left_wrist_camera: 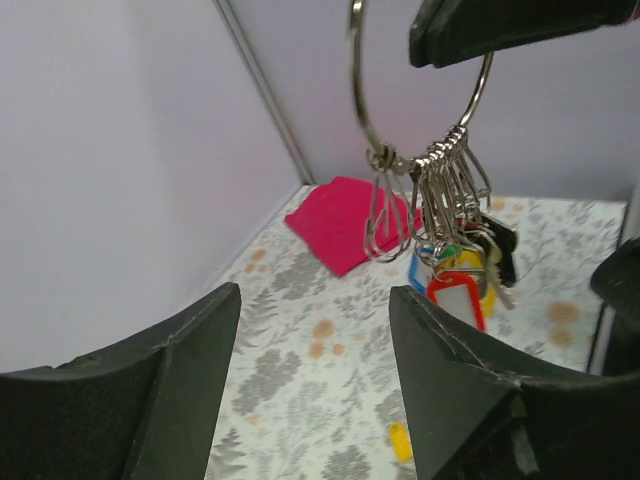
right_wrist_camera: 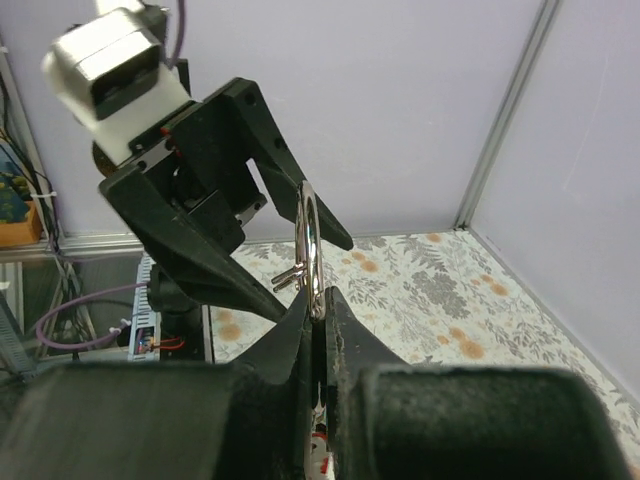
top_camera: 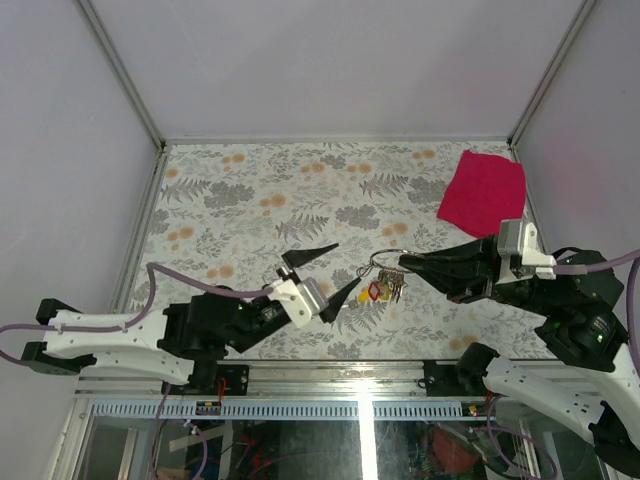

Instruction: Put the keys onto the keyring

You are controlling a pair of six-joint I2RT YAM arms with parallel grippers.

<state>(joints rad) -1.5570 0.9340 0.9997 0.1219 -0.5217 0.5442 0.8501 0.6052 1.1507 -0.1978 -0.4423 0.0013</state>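
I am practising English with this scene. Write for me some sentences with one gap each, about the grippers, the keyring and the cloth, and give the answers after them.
1. Of the two grippers, only the ____ one holds the keyring, from which the keys hang.
2. The left gripper has its jaws ____ and holds nothing.
3. The cloth in the far right corner of the table is ____.

Missing words: right; open; red.

Floral table (top_camera: 250, 200); red cloth (top_camera: 482, 192) far-right corner.
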